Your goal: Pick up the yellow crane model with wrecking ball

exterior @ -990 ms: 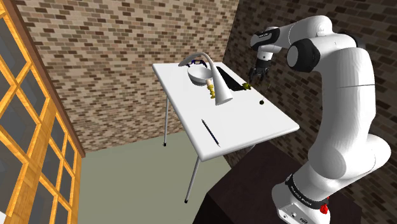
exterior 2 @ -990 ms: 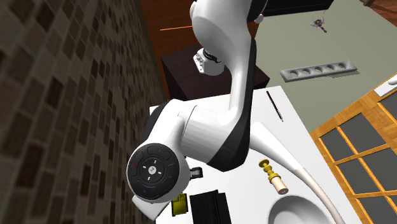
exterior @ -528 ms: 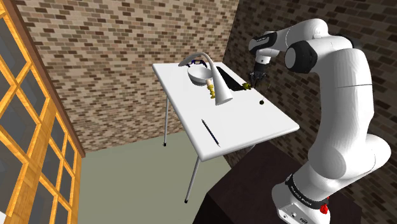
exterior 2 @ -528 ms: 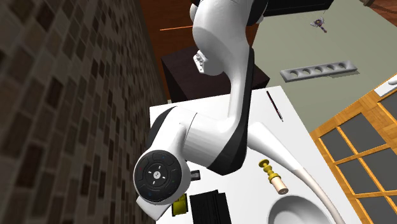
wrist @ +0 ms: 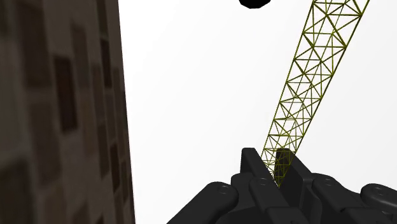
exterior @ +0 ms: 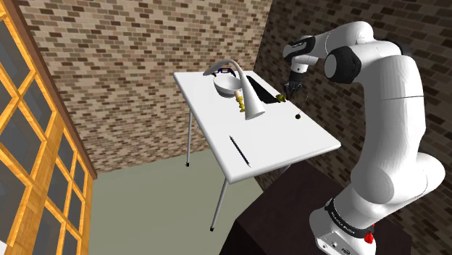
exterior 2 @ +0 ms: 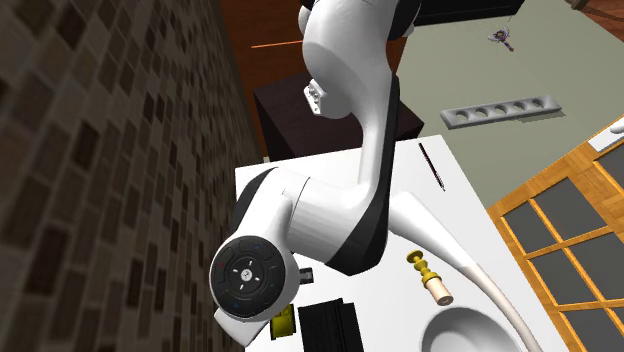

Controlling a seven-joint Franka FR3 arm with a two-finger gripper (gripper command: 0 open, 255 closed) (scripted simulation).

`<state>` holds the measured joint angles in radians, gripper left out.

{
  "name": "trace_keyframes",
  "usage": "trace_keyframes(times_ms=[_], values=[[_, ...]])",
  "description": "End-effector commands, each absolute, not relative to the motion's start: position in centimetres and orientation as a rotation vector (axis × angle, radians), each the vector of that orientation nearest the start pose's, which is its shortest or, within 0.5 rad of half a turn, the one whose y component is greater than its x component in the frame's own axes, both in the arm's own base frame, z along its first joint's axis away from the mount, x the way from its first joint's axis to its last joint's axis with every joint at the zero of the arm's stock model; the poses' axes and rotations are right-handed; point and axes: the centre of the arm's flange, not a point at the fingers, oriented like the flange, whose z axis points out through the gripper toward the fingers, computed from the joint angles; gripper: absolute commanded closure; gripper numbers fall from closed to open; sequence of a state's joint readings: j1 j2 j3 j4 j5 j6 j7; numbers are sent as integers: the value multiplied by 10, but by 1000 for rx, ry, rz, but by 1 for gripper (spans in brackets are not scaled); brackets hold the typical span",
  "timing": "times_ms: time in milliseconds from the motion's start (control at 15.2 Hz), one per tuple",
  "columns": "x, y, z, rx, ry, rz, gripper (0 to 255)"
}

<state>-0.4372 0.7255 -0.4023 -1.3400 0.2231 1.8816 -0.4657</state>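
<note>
— Where is the hand, and what has it got?

— The black gripper (wrist: 275, 164) sits at the white table's (exterior: 279, 141) edge nearest the brick wall (wrist: 57, 108). Its fingers are nearly closed and pinch the foot of the yellow lattice crane model (wrist: 305, 95). The gap between them is only as wide as the boom.

— Why grab it there rather than midway?

— My guess is that the lattice is thin and springy. The foot is where the bars meet, so it is probably the stiffest part and the closest to the model's weight. Pinched higher up, the boom would likely swing.

— And the wrecking ball?

— The black wrecking ball (wrist: 256, 3) lies on the table, farther along that same wall-side edge, off the boom's far end. I assume it is tied to the crane, so it should trail when the model rises, and a slow, straight lift would suit it. I can't tell whether the crane is off the table yet.

— Anything in the way?

— The brick wall and a black box are close. Farther in on the table stand a yellow-and-tan peg toy (exterior 2: 428, 275), a white curved piece (exterior: 250, 98) and a white bowl (exterior: 227, 87). A dark pen (exterior: 240, 150) lies toward the table's opposite edge. All four are well apart from the grip.
</note>
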Motion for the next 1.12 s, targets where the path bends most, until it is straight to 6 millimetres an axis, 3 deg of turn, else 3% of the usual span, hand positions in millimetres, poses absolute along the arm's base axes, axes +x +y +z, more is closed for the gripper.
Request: trace_keyframes(times_ms=[0, 924, 1056], values=[[534, -478, 316, -3049, 588, 215, 255], [534, -479, 390, -3049, 588, 215, 255], [534, -478, 391, -3049, 588, 215, 255]])
